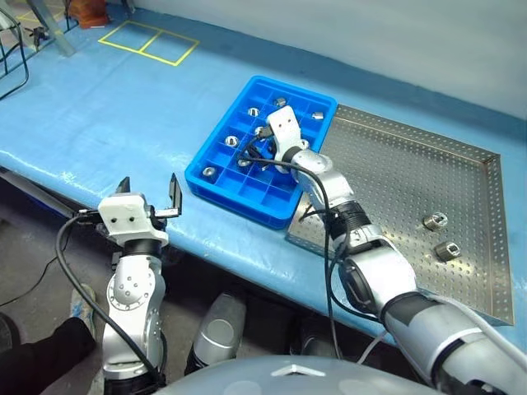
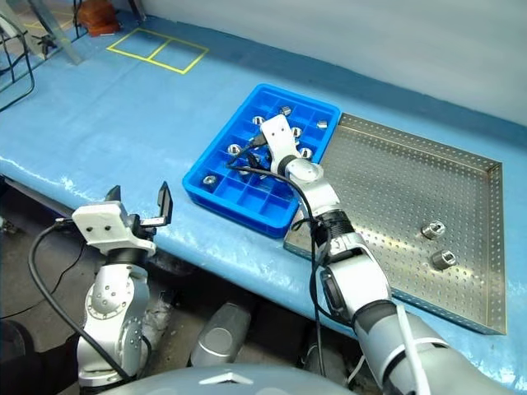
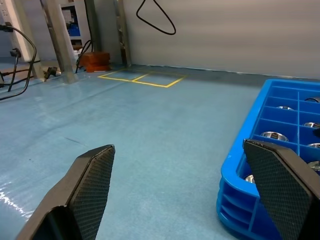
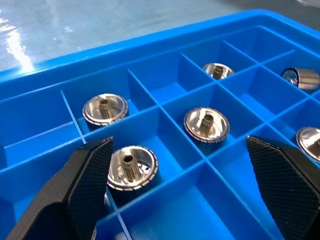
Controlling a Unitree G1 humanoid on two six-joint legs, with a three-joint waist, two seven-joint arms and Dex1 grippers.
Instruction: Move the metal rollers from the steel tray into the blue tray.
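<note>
The blue tray lies at the middle of the table with several metal rollers in its compartments. My right gripper hovers open just above its middle cells, holding nothing. One roller lies in the cell just by one of its fingers, and several more lie in the cells beyond. The steel tray adjoins the blue tray on the right and holds two rollers near its right side. My left gripper is open and empty at the table's front edge, left of the blue tray.
A blue sheet covers the table. Yellow tape squares mark its far left. A wire rack and metal frame legs stand at the far left corner. A grey wall runs behind.
</note>
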